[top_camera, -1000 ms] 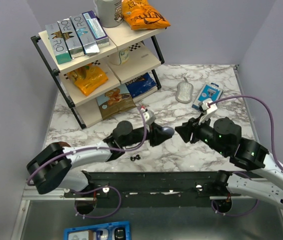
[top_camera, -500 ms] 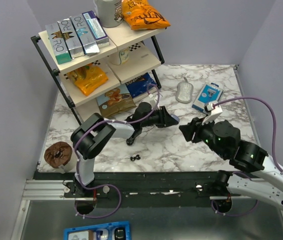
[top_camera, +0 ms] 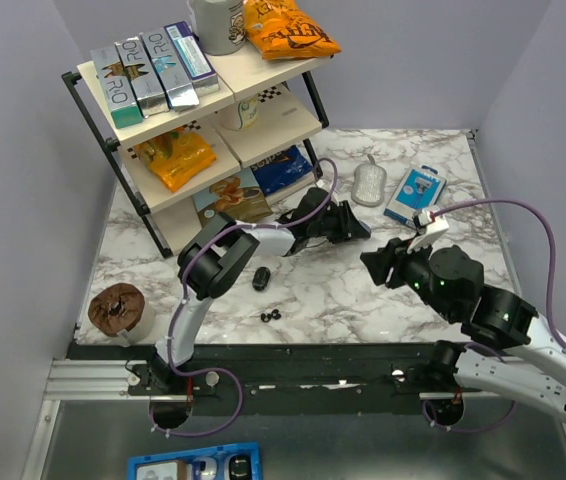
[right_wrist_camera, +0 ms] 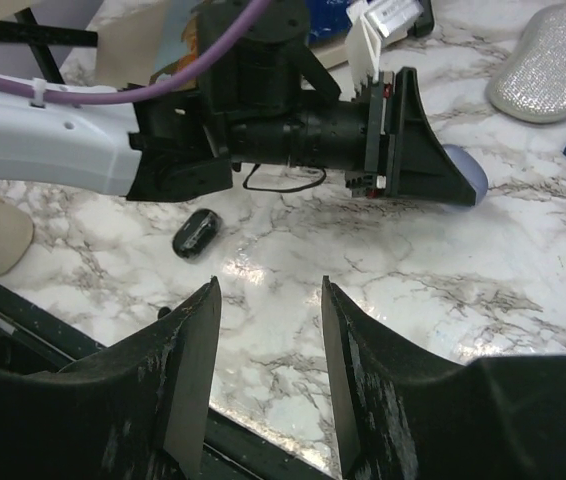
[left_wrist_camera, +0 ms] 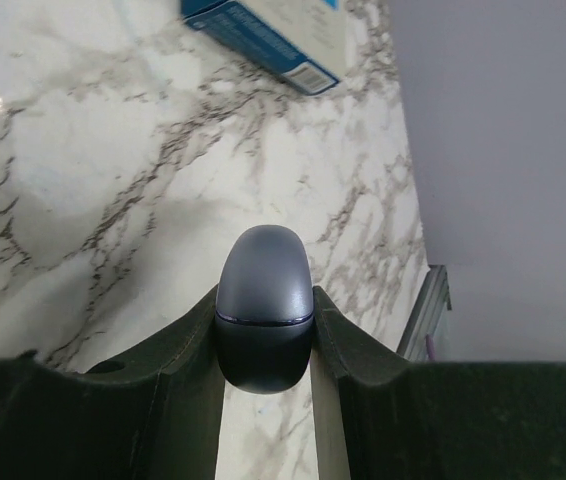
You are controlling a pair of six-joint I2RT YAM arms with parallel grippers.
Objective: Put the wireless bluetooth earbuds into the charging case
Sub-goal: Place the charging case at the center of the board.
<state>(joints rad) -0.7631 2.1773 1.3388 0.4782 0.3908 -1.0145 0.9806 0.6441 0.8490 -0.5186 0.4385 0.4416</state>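
**Case gripped, buds on the table: insertion not yet begun.**
The left gripper [top_camera: 351, 224] is clamped on the charging case [left_wrist_camera: 263, 318] over the marble table [top_camera: 353, 300], and the lid seam reads closed. The right gripper [right_wrist_camera: 267, 292] has its fingers apart and holds nothing. The earbuds [top_camera: 271, 316] lie near the front edge, well apart from the case, too small overhead to judge their orientation. Recommended: steady the case, open its lid, then pinch each bud squarely.

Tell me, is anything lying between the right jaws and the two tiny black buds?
Nothing visible: only bare marble lies between the right jaws and the earbuds. The dark oval object sits off that line.
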